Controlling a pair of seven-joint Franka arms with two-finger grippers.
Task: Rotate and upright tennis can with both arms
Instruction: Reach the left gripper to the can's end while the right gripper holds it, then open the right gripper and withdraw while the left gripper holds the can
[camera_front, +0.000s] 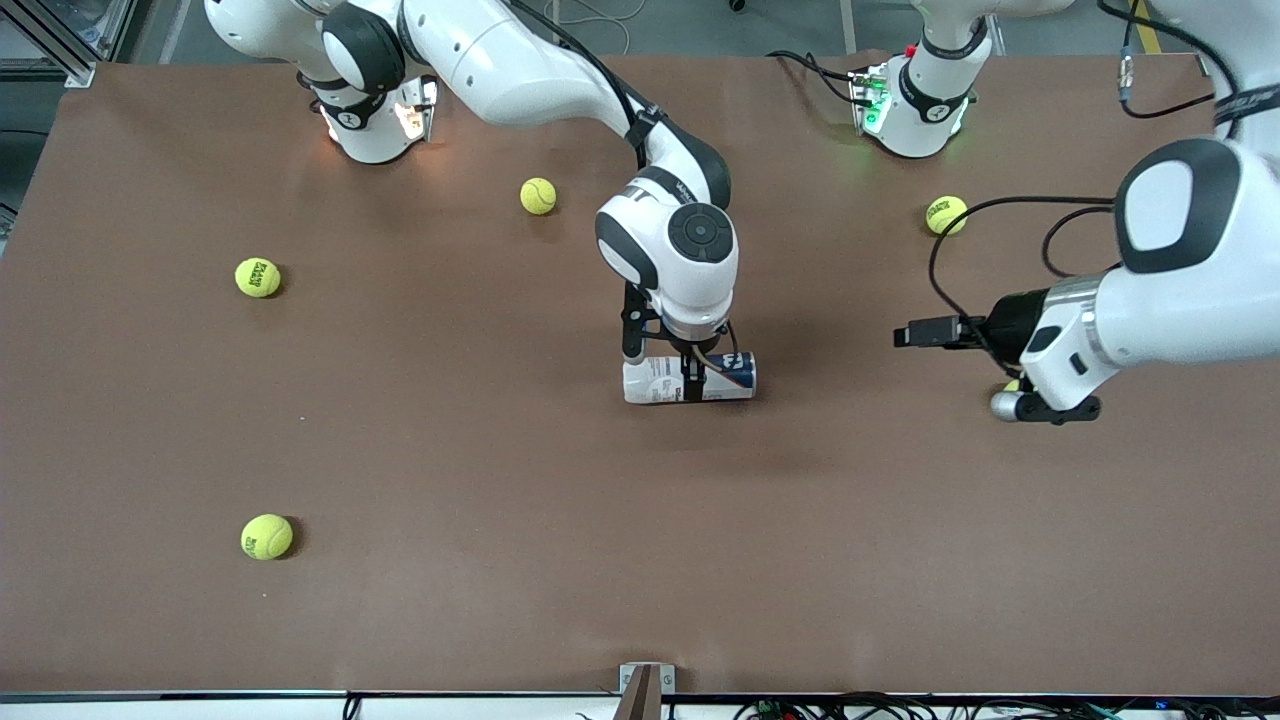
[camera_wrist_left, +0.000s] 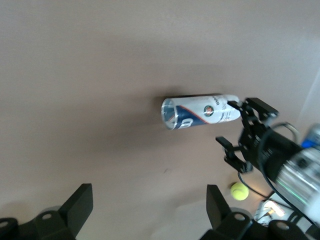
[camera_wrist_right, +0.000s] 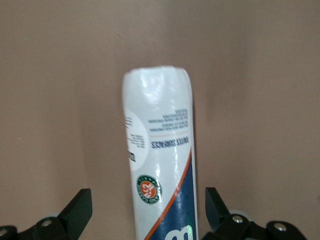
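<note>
Tennis can: lying flat at frame centre, long axis running crosswise.
R gripper: hovering above it, fingers spread wide, gripping nothing.
L gripper: hanging mid-right, wide open, empty, pointing at can.

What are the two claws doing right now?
Right gripper: open, above the lying tennis can, not clamped.
Left gripper: open, holding nothing, moving.

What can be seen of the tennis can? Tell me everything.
The tennis can is a clear plastic tube under a white, navy and red label. It lies on its side on the brown table near the middle, open end toward the left arm. The right pincer hovers above it with fingers open; it is not touching the can.
</note>
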